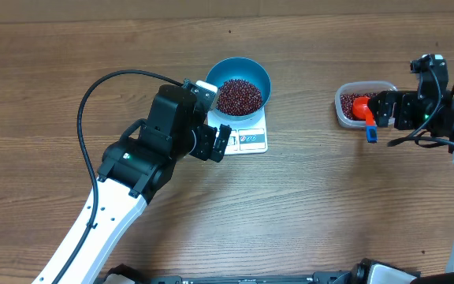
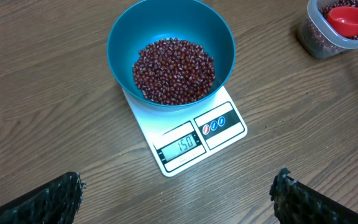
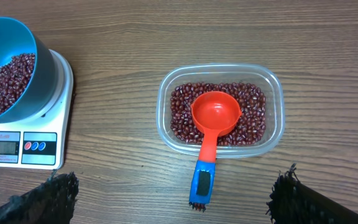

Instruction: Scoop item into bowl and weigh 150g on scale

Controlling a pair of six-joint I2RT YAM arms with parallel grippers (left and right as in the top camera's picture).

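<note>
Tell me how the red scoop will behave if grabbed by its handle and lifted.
The scoop looks like rigid plastic, so it should stay stiff. It seems empty, so probably light. Its handle leans over the tub rim with the cup on loose beans, so a push would likely make it pivot or slide.

The left arm reaches up from the lower left, and the left gripper [image 1: 213, 143] hangs just beside the left edge of the scale [image 1: 249, 139], jaws spread wide and holding nothing. The right arm comes in well to the right of the scale. The right gripper [image 1: 380, 110] points toward it, fingers likewise parted and empty.
</note>
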